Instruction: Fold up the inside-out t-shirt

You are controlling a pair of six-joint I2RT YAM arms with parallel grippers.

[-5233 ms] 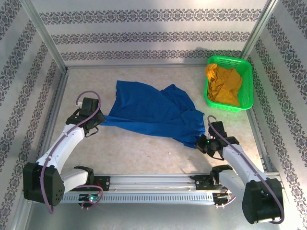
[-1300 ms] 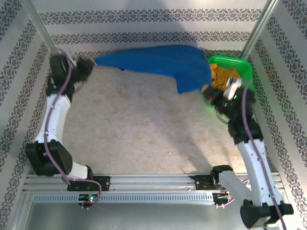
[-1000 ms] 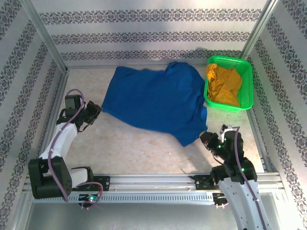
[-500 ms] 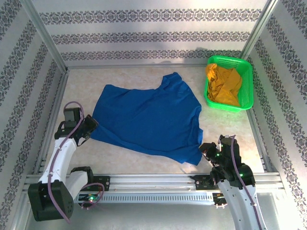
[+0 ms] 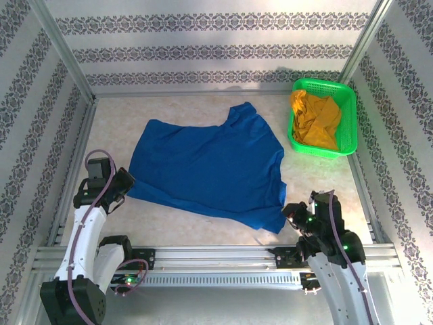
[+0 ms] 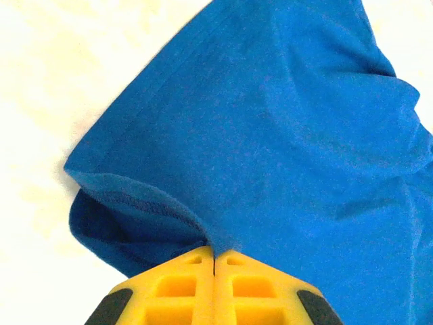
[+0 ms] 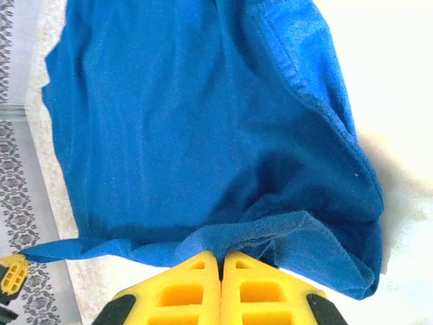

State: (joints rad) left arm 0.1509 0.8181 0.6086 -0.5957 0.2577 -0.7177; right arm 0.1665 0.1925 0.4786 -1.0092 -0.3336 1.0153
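Observation:
The royal-blue inside-out t-shirt lies spread out flat on the table, neck end toward the right. My left gripper is shut on the shirt's near-left corner; in the left wrist view the yellow fingers pinch a fold of the blue t-shirt. My right gripper is shut on the near-right corner; in the right wrist view the fabric bunches up at the closed fingers, and the t-shirt stretches away beyond them.
A green basket at the back right holds a mustard-yellow garment. Patterned walls and metal frame rails enclose the table. The arms' mounting rail runs along the near edge.
Both grippers pulled the shirt toward the near edge and laid it down flat. In the last half second the left arm drew back slightly; the shirt barely moved.

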